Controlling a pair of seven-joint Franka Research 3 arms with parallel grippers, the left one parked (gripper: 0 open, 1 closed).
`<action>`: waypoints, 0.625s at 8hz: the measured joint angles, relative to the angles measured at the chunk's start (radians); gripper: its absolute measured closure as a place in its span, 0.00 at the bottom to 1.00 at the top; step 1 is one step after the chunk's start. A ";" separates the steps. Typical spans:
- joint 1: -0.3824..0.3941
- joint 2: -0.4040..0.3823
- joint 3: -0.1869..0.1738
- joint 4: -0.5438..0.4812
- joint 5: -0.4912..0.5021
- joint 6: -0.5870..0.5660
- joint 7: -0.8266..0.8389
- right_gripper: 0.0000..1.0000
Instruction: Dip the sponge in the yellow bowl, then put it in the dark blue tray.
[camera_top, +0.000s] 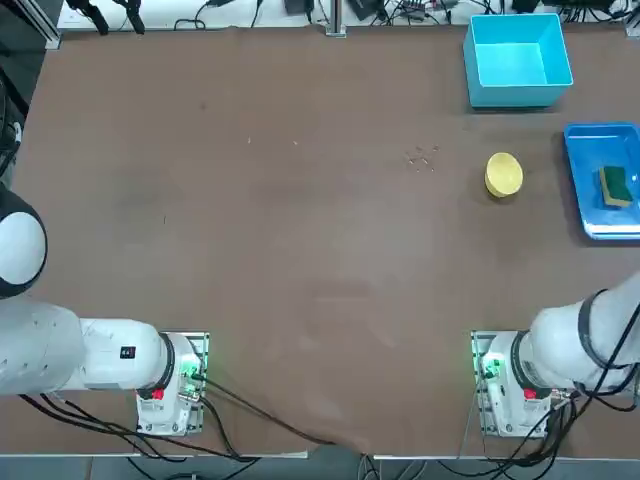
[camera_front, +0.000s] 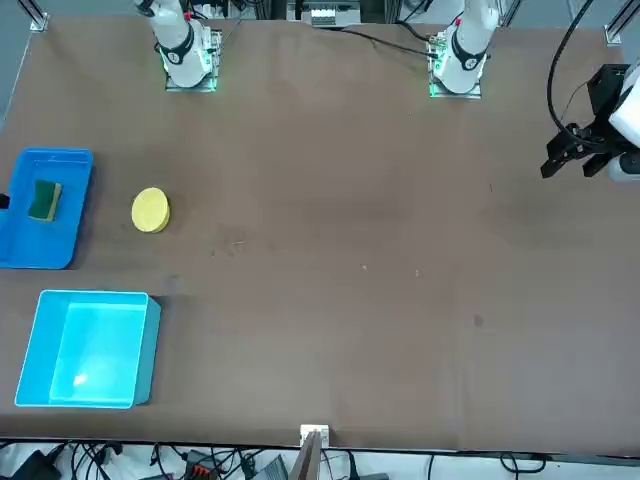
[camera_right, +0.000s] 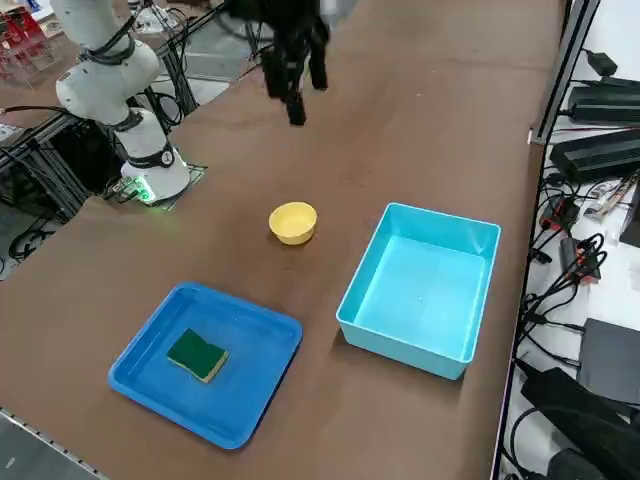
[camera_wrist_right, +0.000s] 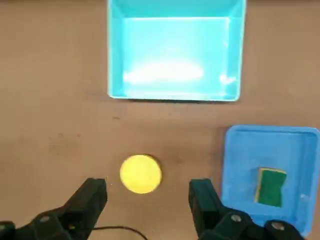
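The right hand (camera_wrist_right: 145, 200), fingers spread and empty, hangs above the counter (camera_wrist_right: 55, 120) with the yellow bowl (camera_wrist_right: 141, 173) between its fingertips, while the sponge (camera_wrist_right: 270, 186) lies at lower right inside the dark blue tray (camera_wrist_right: 240, 165).

Light falls evenly and fairly brightly from overhead across the brown bench (camera_top: 300, 220), and shadows are soft and short: the yellow bowl (camera_right: 293, 222) throws only a faint dark rim at its base. The light cyan box (camera_wrist_right: 175, 52) carries a whitish glare on its floor in the wrist view, and that whole view is slightly soft. In the side view the right gripper (camera_right: 296, 75), above the bowl, is smeared by motion blur.
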 joint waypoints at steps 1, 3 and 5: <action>0.043 -0.030 0.001 -0.032 -0.023 0.000 0.034 0.00; 0.138 -0.095 0.003 -0.127 -0.078 0.012 0.112 0.00; 0.202 -0.182 0.004 -0.245 -0.093 0.046 0.171 0.00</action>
